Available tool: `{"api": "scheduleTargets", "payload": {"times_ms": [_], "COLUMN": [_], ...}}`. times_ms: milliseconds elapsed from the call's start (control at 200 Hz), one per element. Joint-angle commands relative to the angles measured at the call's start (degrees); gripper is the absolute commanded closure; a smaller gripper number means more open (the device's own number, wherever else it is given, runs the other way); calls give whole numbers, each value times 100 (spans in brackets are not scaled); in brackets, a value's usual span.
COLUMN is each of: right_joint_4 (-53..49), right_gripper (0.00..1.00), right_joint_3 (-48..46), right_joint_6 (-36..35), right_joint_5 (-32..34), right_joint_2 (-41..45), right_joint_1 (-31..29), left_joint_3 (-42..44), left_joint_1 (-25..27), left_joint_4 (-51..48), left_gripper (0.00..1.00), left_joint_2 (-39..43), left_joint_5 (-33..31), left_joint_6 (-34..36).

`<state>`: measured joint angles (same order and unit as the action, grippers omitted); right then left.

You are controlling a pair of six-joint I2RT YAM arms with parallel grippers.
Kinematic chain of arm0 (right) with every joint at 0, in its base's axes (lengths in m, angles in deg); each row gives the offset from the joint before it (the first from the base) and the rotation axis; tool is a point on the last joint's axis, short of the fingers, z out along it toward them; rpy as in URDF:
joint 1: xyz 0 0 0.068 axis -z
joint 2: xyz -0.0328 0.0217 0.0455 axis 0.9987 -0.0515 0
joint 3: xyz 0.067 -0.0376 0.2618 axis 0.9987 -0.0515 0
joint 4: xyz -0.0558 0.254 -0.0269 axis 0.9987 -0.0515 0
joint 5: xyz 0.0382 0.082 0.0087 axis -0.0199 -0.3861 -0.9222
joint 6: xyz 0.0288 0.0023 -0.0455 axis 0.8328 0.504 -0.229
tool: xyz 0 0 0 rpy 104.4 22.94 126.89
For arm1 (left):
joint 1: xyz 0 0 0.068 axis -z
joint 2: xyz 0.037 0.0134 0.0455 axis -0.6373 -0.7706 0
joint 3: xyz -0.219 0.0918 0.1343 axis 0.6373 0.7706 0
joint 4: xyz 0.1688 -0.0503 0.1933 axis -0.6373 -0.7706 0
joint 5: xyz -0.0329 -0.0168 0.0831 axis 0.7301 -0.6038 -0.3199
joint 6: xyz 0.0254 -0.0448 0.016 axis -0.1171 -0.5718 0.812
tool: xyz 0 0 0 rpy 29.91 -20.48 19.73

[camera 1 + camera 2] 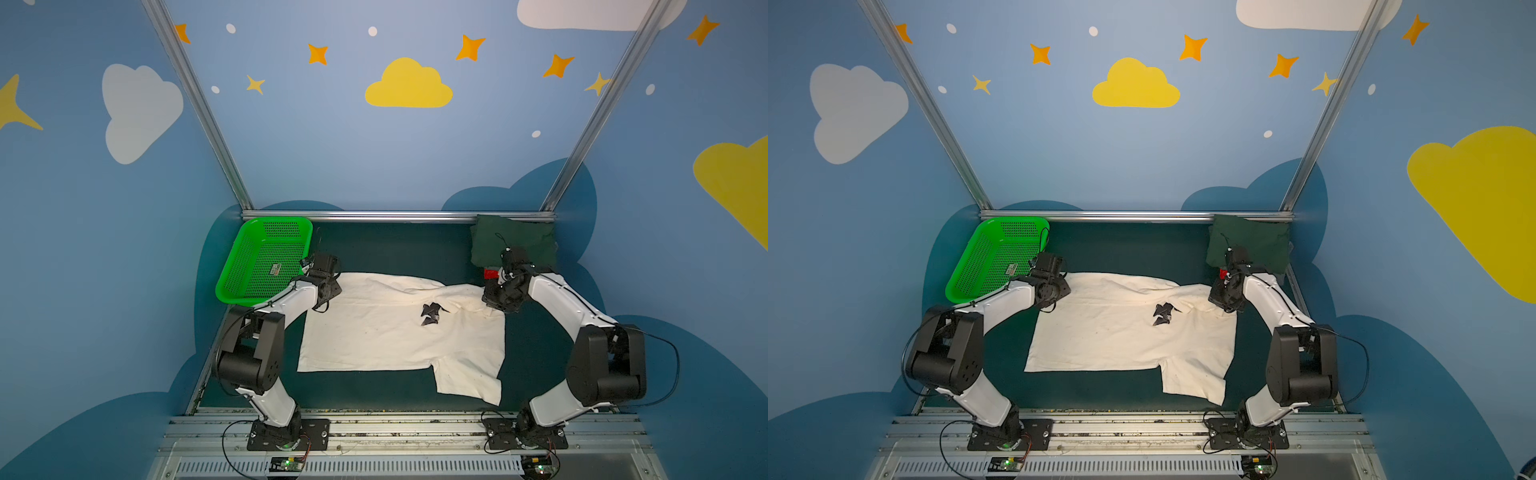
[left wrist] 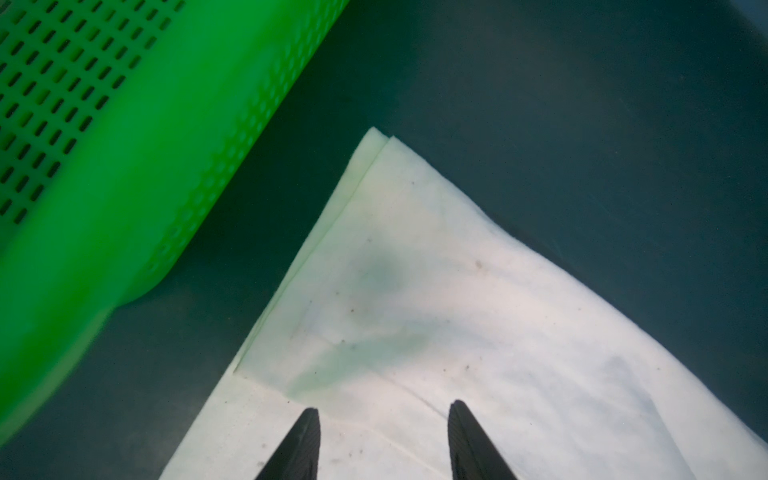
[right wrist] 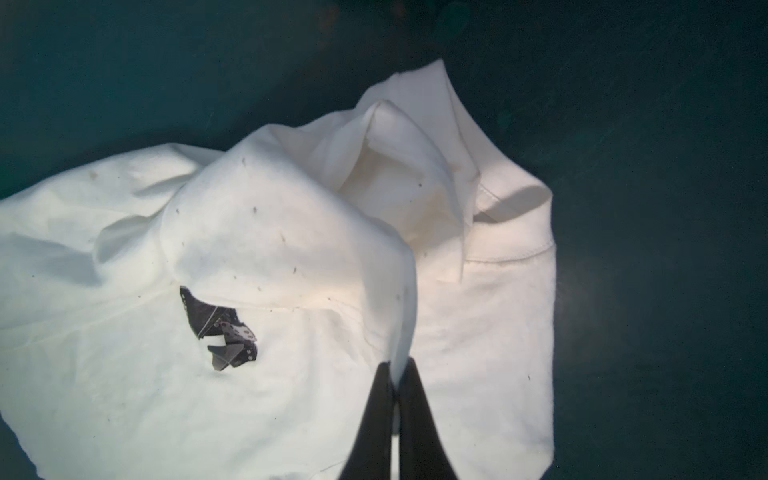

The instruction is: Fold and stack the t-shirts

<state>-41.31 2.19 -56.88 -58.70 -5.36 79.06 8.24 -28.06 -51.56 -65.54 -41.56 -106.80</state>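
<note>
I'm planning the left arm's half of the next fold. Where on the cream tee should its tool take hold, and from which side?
Probably the far hem corner of the cream tee, beside the green basket: it lies flat, two layers, both edges free. The left tool hangs open over the cloth inside it, so come down from the shirt side, clear of the basket.

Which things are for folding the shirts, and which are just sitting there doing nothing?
For the job: the white t-shirt, laid out; the folded dark green t-shirt with a red t-shirt peeking out beneath; the right gripper, pinching the white t-shirt; the left gripper, open above its corner.
Just lying about: the green basket.
</note>
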Motion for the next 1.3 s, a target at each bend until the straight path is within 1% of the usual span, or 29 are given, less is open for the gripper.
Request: {"api": "scheduleTargets", "payload": {"times_ms": [0, 120, 295, 385, 546, 686, 731, 761, 766, 786, 801, 816, 831, 921, 976, 1141, 1226, 1296], "right_joint_4": [-261, -351, -421, -588, -663, -954, -976, -972, -976, -972, -965, -963, -952, -715, -455, 149, 373, 715], "right_gripper": [100, 100, 100, 100, 100, 100, 90, 81, 79, 64, 56, 50, 47, 41, 36, 38, 40, 41], "right_joint_3": [-155, -201, -334, -570, -1131, -1476, -1521, -1515, -1510, -1493, -1484, -1453, -1421, -1235, -1182, -1088, -1078, -1158], "right_joint_6": [163, 319, 591, 681, 912, 917, 816, 761, 751, 723, 709, 706, 706, 727, 815, 818, 833, 910], "right_joint_5": [-150, -389, -1038, -1002, -1186, -970, -958, -937, -929, -896, -872, -843, -823, -745, -538, -320, -440, -479], "right_joint_2": [448, 817, 1053, 1187, 1650, 1816, 1820, 1829, 1827, 1826, 1826, 1826, 1825, 1785, 1724, 1030, 606, 414], "right_joint_1": [-28, -23, -70, -149, -377, -458, -457, -443, -437, -434, -420, -398, -380, -167, -39, 331, 478, 502], "left_joint_3": [35, 23, -91, -134, -169, -197, -219, -231, -232, -239, -241, -243, -239, -246, -245, -234, -277, -309], "left_joint_1": [-24, -37, -37, -37, -41, -38, -37, -42, -30, -35, -37, -38, -39, -38, -36, -37, -37, -46], "left_joint_4": [-14, 3, -25, -40, -41, 12, 27, 23, 22, 21, 25, 29, 40, 59, 57, 58, 16, -14], "left_gripper": [51, 51, 51, 51, 51, 51, 51, 51, 51, 51, 51, 51, 51, 51, 51, 51, 51, 51], "left_joint_2": [-22, -68, -198, -208, -243, -350, -386, -408, -412, -423, -429, -432, -440, -470, -482, -540, -588, -602], "left_joint_5": [1, -18, 35, 61, 27, 99, 127, 138, 139, 146, 149, 149, 157, 158, 158, 193, 187, 184], "left_joint_6": [8, 25, 33, 50, 78, 65, 61, 55, 62, 61, 60, 60, 58, 54, 54, 48, 72, 91]}}
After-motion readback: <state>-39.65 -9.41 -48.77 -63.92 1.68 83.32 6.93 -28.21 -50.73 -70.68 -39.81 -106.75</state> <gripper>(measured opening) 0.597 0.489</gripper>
